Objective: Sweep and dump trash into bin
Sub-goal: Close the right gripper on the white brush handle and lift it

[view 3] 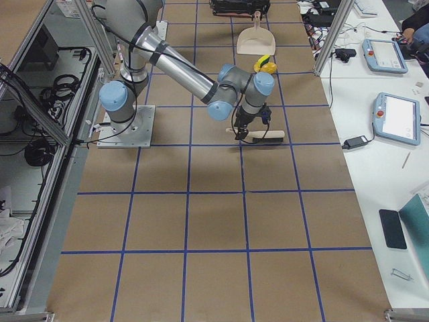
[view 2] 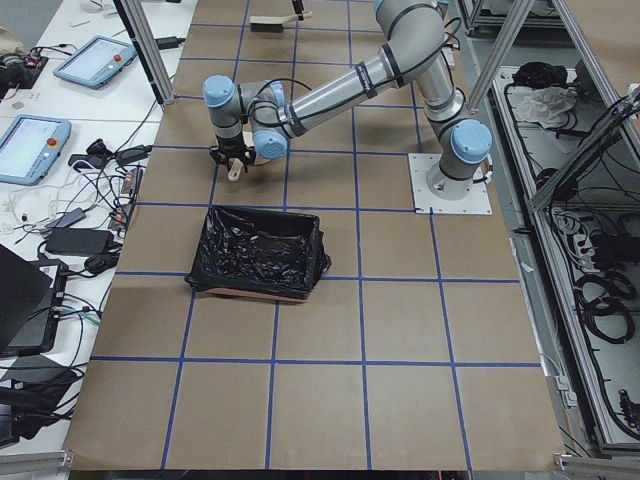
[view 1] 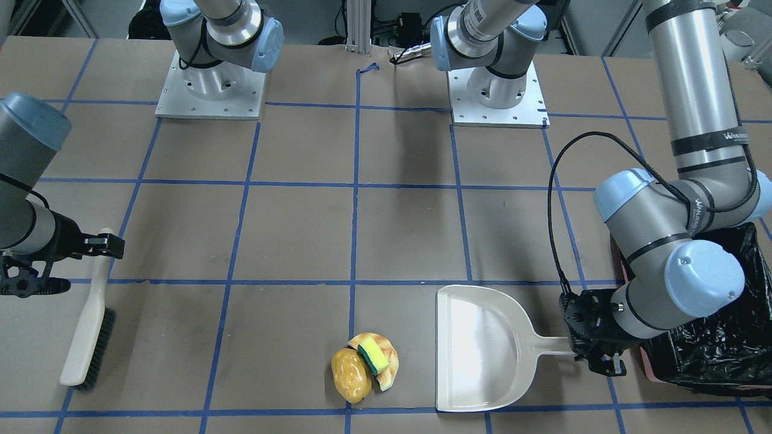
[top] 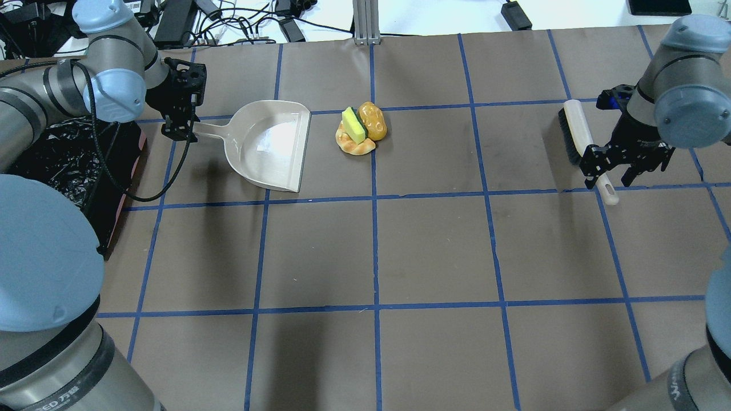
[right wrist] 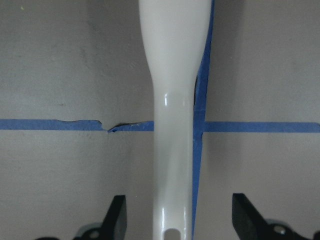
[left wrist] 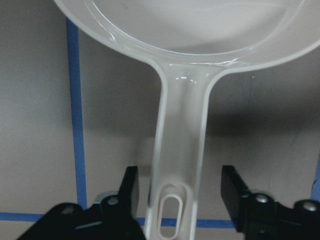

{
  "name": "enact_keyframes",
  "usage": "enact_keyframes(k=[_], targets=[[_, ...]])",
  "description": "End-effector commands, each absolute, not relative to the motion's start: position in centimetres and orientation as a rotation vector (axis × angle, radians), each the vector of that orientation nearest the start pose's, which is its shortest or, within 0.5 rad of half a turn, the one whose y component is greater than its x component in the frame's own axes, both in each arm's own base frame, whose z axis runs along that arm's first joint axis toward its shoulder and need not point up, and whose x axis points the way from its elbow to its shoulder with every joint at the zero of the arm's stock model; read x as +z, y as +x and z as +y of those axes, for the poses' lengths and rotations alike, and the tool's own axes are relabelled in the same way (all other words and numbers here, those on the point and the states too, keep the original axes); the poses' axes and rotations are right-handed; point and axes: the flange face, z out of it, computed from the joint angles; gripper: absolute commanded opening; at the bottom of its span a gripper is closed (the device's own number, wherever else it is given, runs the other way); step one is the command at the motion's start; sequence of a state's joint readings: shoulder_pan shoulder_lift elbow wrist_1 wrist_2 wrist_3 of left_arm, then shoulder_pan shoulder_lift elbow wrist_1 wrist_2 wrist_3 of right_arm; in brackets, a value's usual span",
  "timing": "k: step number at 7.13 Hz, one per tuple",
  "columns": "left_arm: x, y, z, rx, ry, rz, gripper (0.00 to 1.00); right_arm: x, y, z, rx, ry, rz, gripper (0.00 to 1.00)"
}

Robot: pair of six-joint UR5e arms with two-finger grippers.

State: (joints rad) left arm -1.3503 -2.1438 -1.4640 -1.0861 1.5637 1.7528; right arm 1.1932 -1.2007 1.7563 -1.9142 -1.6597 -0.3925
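Observation:
The trash lies in one small pile: a golden-brown roll (top: 372, 120), a yellow-green sponge (top: 353, 125) and a pale croissant (top: 354, 146) under it. To the pile's left lies a cream dustpan (top: 268, 142), mouth toward the pile. My left gripper (left wrist: 181, 189) is open, its fingers on either side of the dustpan handle (left wrist: 180, 140) with gaps. At the right a cream brush (top: 575, 134) with black bristles lies on the table. My right gripper (right wrist: 175, 220) straddles its handle (right wrist: 172, 100), open and not touching it. The black-lined bin (top: 63, 154) stands at the far left.
Brown paper with a blue tape grid covers the table (top: 434, 251). Both arm bases (view 1: 210, 84) stand at the robot's side. My left arm's elbow (view 1: 675, 259) is off to the side of the bin (view 1: 718, 355). Cables and tablets lie beyond the table ends.

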Motion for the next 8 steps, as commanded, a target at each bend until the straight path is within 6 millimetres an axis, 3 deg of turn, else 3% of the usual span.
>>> enact_keyframes(k=[1, 3, 6, 8], targets=[[24.54, 1.77, -69.53, -0.026, 2.172, 2.254, 0.17, 22.27, -9.23, -57.06, 0.392, -0.040, 3.111, 0.77], [24.85, 1.74, -69.50, -0.032, 2.170, 2.252, 0.12, 22.27, -9.27, -57.16, 0.386, -0.040, 3.113, 0.68], [25.16, 1.36, -69.59, -0.022, 2.159, 2.247, 0.12, 22.79, -9.31, -57.25, 0.373, -0.018, 3.120, 0.67], [25.06, 1.25, -69.61, -0.020, 2.161, 2.246, 0.12, 22.53, -9.32, -57.28, 0.379, 0.006, 3.120, 0.47]])
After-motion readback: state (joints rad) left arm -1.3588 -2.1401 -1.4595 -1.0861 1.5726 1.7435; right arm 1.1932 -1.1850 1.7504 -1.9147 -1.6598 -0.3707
